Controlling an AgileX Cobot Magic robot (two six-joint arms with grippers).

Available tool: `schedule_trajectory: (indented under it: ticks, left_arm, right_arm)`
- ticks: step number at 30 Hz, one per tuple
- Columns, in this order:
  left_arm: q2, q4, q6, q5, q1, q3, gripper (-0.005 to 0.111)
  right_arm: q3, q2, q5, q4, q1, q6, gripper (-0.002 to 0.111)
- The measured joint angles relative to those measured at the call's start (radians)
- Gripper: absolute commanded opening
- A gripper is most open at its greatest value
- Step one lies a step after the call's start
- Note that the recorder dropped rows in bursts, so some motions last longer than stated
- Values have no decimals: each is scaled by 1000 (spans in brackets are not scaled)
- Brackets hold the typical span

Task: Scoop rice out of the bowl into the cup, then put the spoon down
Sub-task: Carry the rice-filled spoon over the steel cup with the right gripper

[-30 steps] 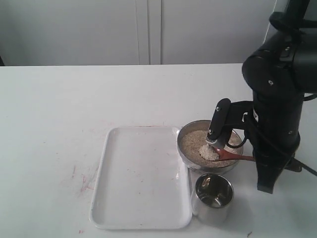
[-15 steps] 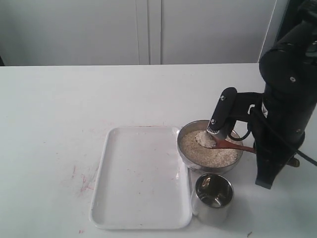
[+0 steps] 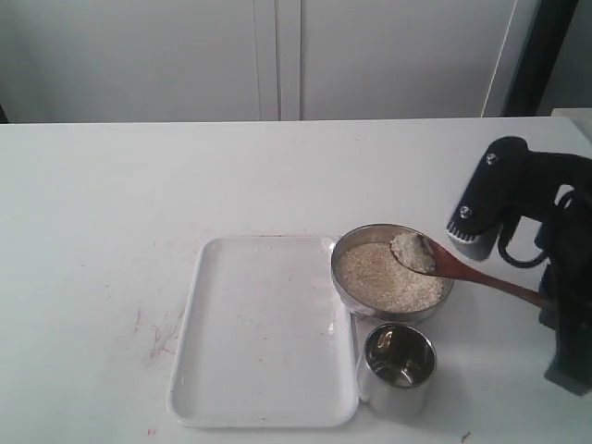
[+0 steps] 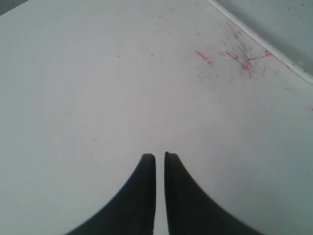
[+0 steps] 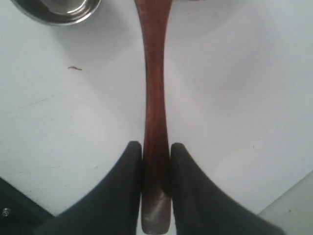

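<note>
The steel bowl [image 3: 344, 261] sits right of the tray, holding a bed of rice [image 3: 379, 279]. The wooden spoon [image 3: 467, 272] hangs tilted over the bowl's right rim, its head heaped with rice [image 3: 412, 251]. Its handle [image 5: 155, 88] runs back to my right gripper [image 5: 156, 146], which is shut on the handle near its end. The steel cup [image 3: 398, 368] stands just in front of the bowl, and its rim [image 5: 58, 12] shows in the right wrist view. My left gripper [image 4: 160, 156] hovers over bare table with its fingers nearly together and nothing between them. It does not show in the exterior view.
A white rectangular tray [image 3: 264, 328] lies left of the bowl and cup. The right arm's black body [image 3: 564, 277] fills the table's right edge. Red scuff marks [image 3: 157, 338] stain the table left of the tray.
The spoon has come up out of the bowl's rice with a heap on its head and shifted right. The right arm has pulled back toward the right edge.
</note>
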Motion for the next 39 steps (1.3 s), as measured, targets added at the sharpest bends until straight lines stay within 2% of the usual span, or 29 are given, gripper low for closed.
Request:
schedule_trajectory:
  ticks: [8,25,39]
  left_arm:
    - [0,0,0,0,0,0,14]
    - [0,0,0,0,0,0,14]
    - [0,0,0,0,0,0,14]
  right_arm:
    - [155,-92,4,6,146,49,0]
    - [158,-23,4,-128,167,0,0]
    - [158,27,4,-295,268,-4,0]
